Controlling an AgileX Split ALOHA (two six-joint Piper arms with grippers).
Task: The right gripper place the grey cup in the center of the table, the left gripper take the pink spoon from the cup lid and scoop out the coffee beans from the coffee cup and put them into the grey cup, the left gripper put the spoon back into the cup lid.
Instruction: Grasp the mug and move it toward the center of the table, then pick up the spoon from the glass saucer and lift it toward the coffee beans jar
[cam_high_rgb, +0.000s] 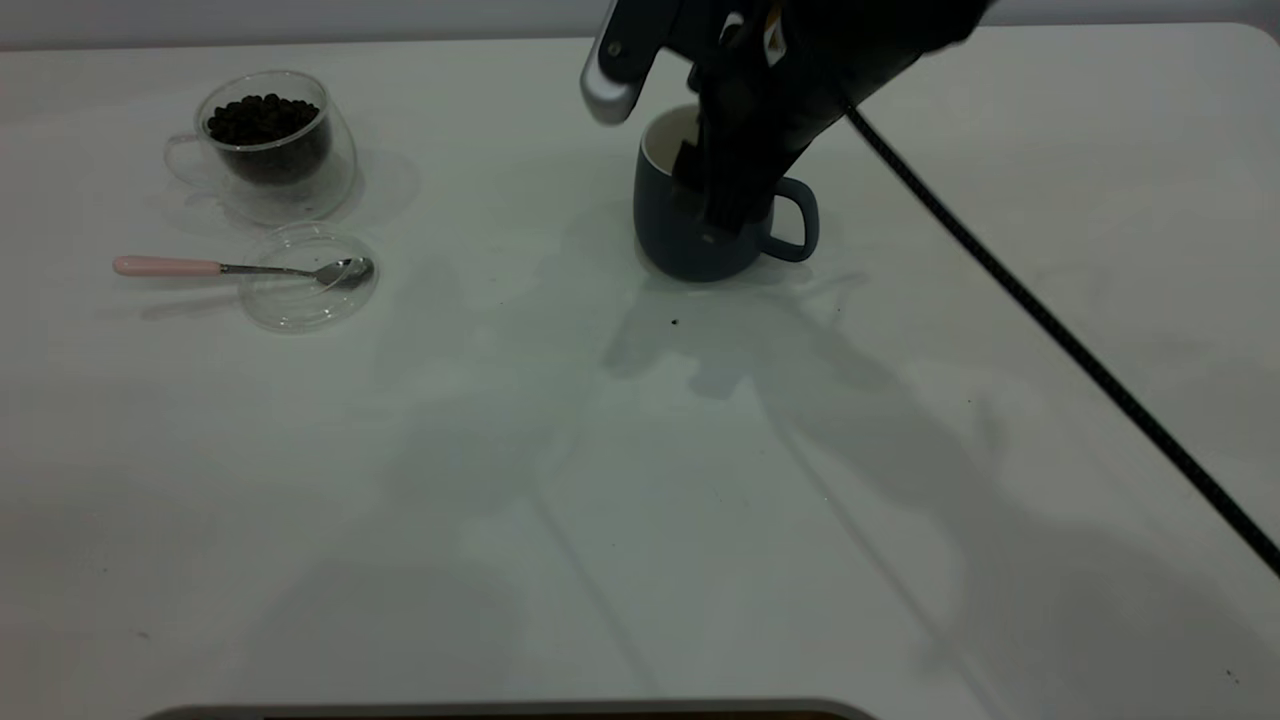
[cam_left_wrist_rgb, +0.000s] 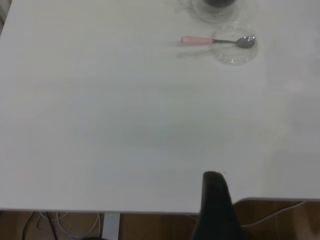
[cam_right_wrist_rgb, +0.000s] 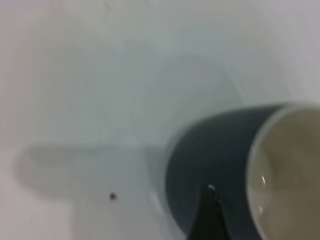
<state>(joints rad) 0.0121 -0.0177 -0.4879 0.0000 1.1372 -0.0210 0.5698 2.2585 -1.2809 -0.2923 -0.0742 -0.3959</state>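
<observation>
The grey cup (cam_high_rgb: 690, 240) stands upright on the table at the centre back, its handle towards the right. My right gripper (cam_high_rgb: 710, 185) comes down from above and straddles its wall, one finger inside and one outside, open around the rim. The right wrist view shows the cup (cam_right_wrist_rgb: 215, 150) with the outer finger (cam_right_wrist_rgb: 209, 215) against it. The pink-handled spoon (cam_high_rgb: 200, 268) lies with its bowl in the clear cup lid (cam_high_rgb: 305, 290) at the left. The glass coffee cup (cam_high_rgb: 265, 140) with beans stands behind it. My left gripper (cam_left_wrist_rgb: 215, 200) hangs at the table's near edge, far from the spoon (cam_left_wrist_rgb: 210, 40).
The right arm's black cable (cam_high_rgb: 1050, 330) runs diagonally over the right side of the table. A loose bean (cam_high_rgb: 675, 322) lies just in front of the grey cup. The table's near edge (cam_left_wrist_rgb: 100, 210) shows in the left wrist view.
</observation>
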